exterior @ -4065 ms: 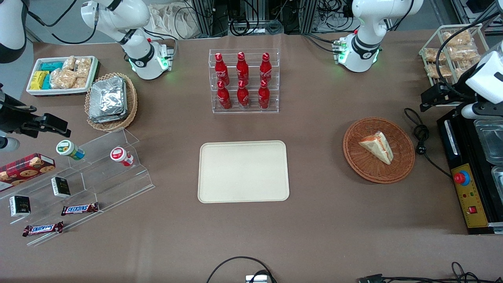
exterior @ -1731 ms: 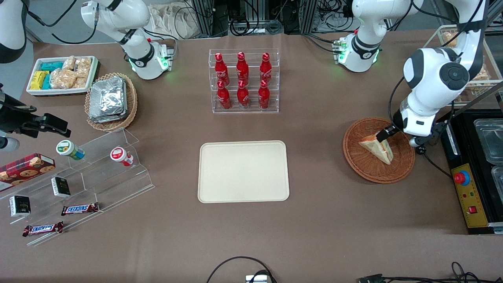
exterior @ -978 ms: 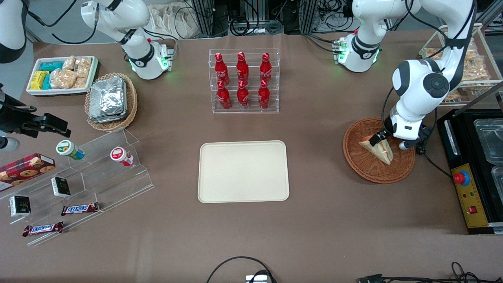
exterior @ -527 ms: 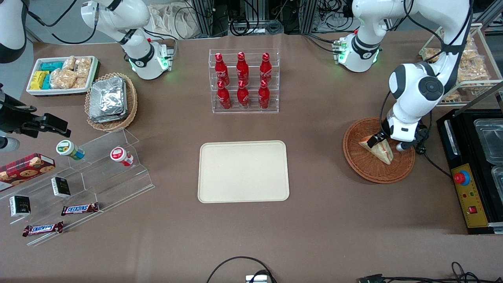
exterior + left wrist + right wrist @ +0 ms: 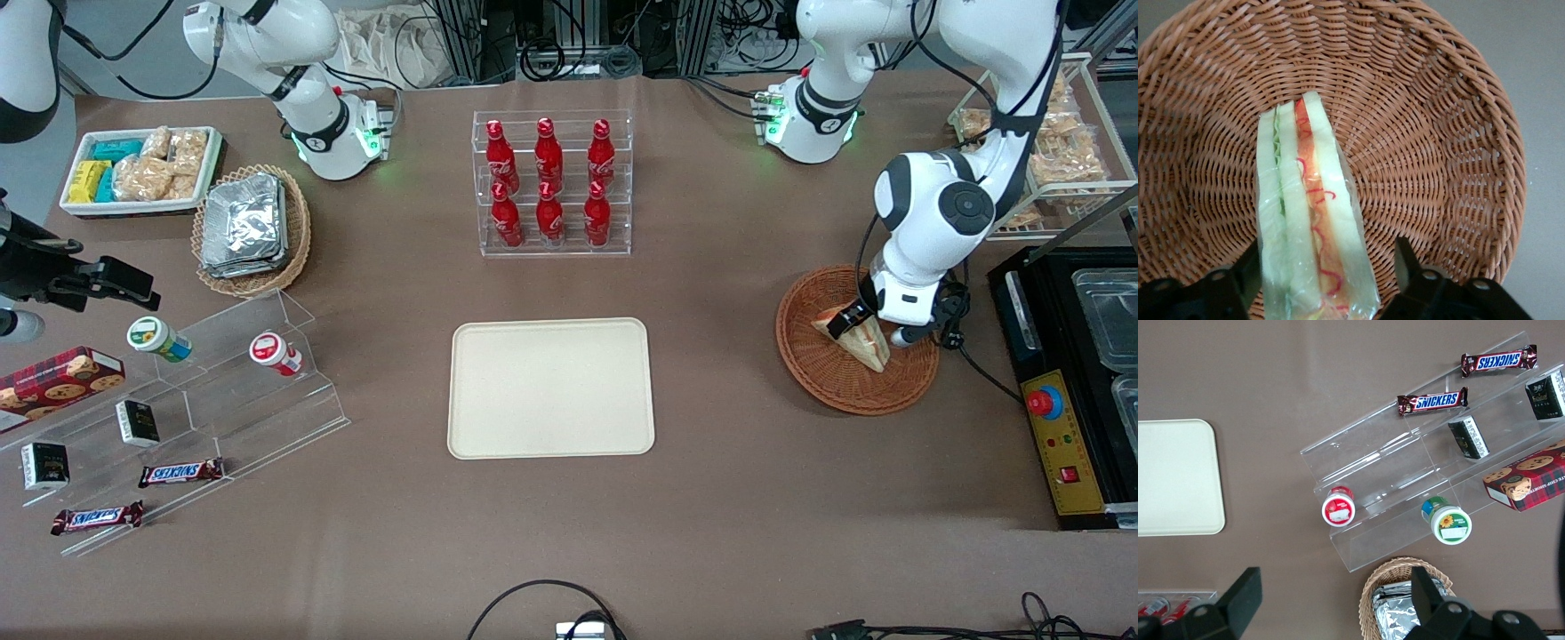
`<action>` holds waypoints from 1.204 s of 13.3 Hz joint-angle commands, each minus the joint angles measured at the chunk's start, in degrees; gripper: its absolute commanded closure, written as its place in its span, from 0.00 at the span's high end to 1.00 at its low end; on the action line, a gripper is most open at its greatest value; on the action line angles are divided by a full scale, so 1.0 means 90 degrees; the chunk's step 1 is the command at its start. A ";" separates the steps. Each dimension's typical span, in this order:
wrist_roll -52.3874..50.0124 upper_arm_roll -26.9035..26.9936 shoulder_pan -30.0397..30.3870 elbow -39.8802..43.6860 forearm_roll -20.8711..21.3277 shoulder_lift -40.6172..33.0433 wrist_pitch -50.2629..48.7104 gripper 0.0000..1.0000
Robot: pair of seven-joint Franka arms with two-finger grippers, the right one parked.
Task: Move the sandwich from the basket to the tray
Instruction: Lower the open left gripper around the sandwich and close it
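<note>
Front view: basket [image 5: 836, 384] on the table [image 5: 729, 498], toward the working arm's end; sandwich [image 5: 867, 340] lying in it. Claw [image 5: 867, 327] lowered onto the sandwich. Tray [image 5: 550, 388] well apart at mid-table, bare.

Left wrist view: sandwich [image 5: 1308, 213] standing on edge in the basket [image 5: 1438, 133]; claw [image 5: 1325, 273] spread wide, one finger [image 5: 1245, 273] touching the wrap, the other [image 5: 1408, 263] apart from it.

Right wrist view: tray [image 5: 1175, 477] corner.

Sandwiches: we count one sandwich [image 5: 861, 337] in one basket [image 5: 822, 373].
Trays: one tray [image 5: 550, 388].
Pincers: two, one straddling that sandwich.
Red bottles [image 5: 549, 181]: we count six.
Snickers bars [image 5: 180, 472]: two.
Round lidded tubs [image 5: 274, 353]: two.
Foil-pack baskets [image 5: 253, 227]: one.
</note>
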 commanded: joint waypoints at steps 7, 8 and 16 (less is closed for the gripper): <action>-0.0054 0.0019 -0.0024 -0.0083 0.0133 -0.0046 0.0208 0.41; -0.0025 0.0019 -0.0034 -0.0073 0.0152 -0.0162 0.0140 0.41; 0.1847 -0.0020 -0.0054 0.0063 0.0543 -0.1042 -0.0758 0.39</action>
